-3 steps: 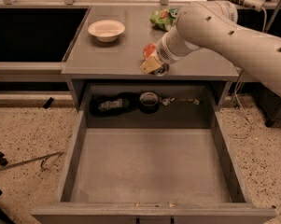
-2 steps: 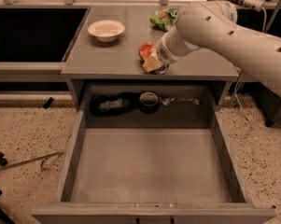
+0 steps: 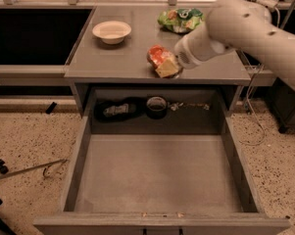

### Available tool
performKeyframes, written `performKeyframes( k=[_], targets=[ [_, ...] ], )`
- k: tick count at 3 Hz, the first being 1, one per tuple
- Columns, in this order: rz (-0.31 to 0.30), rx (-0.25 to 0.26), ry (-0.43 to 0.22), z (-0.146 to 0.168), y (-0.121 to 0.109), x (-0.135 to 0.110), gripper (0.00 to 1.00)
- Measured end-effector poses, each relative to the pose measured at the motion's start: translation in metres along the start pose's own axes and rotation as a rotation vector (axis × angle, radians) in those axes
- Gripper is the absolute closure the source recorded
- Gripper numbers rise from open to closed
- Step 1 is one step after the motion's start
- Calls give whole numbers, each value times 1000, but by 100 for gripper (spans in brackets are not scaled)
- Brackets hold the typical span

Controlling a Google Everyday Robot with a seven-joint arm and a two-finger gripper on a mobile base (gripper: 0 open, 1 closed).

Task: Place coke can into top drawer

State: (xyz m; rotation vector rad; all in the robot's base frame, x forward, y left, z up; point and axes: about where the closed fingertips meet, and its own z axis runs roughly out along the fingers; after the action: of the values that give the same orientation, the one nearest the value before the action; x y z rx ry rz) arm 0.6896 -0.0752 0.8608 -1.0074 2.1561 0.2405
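I am seeing a cream bowl [image 3: 111,32] sitting far left on the grey cabinet top [image 3: 112,65] and a green-and-orange chip bag [image 3: 180,19] lying at the back, right of centre, just behind the white arm [image 3: 245,26], while a few dark objects [image 3: 137,108] are lying in the recess under the top. The gripper [image 3: 165,67] is hovering near the top's near edge, right of centre, clasping the coke can [image 3: 157,54], which is showing red-orange with white markings and sitting tilted. The top drawer [image 3: 161,223] is standing pulled out below, its flat grey bottom showing.
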Motion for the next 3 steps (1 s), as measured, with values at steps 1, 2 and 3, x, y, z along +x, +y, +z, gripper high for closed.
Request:
performKeyframes(
  k=[1,2,3],
  targets=[
    [29,-160,-59,-41,1,31,100],
    [-10,-318,-90,-78,12,77,100],
    [-91,-471,-78,-106,36,127,100]
  ],
)
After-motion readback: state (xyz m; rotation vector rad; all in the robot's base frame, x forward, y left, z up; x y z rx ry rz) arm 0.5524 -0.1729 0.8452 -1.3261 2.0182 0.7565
